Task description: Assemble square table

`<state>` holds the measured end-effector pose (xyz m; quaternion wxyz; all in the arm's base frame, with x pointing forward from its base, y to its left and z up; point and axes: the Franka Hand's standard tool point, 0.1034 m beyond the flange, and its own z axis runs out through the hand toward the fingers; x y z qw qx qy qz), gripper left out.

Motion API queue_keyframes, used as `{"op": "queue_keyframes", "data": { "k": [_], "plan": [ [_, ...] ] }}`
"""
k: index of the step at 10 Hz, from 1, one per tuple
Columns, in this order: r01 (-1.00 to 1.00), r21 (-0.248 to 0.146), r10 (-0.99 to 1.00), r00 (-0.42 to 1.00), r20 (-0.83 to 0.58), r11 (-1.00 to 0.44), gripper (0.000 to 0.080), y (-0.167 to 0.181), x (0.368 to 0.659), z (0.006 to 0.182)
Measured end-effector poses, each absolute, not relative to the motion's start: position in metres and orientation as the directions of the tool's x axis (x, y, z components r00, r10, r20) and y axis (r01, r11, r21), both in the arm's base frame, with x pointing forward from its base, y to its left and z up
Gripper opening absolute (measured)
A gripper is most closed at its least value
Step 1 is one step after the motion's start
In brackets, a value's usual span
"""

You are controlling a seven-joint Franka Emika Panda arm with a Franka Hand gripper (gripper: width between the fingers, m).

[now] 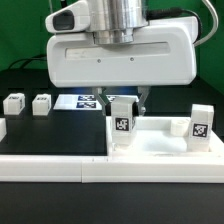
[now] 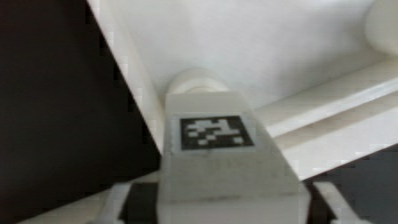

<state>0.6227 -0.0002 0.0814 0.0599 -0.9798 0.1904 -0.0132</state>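
The white square slab [image 1: 160, 140] lies flat at the exterior view's right. My gripper [image 1: 123, 108] comes straight down over its near left corner and is shut on an upright white leg [image 1: 122, 122] with a tag on its face. The leg's foot is at the slab's corner. In the wrist view the same leg [image 2: 217, 135] fills the middle, with a finger [image 2: 130, 200] on each side, and the slab [image 2: 294, 50] lies beyond it. A second leg [image 1: 200, 122] stands upright on the slab's right corner. Two more legs [image 1: 13, 103] [image 1: 41, 103] lie on the black table at the left.
The marker board [image 1: 88, 100] lies flat behind the gripper, to its left. A long white border rail [image 1: 50, 166] runs along the front. Another white piece [image 1: 2, 128] shows at the left edge. The large white hand body hides the area behind the slab.
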Motion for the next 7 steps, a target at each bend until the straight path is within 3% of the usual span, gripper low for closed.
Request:
{"op": "queue_keyframes", "data": {
  "k": [2, 4, 7],
  "plan": [
    [-0.538, -0.121, -0.54, 0.841, -0.019, -0.834, 0.0297, -0.0014, 0.6223, 0.0805],
    [-0.77, -0.113, -0.772, 0.634, -0.037, -0.627, 0.0297, -0.0028, 0.6217, 0.0791],
    [-0.959, -0.098, -0.954, 0.275, -0.119, -0.264, 0.0296, -0.0027, 0.6198, 0.0778]
  ]
}}
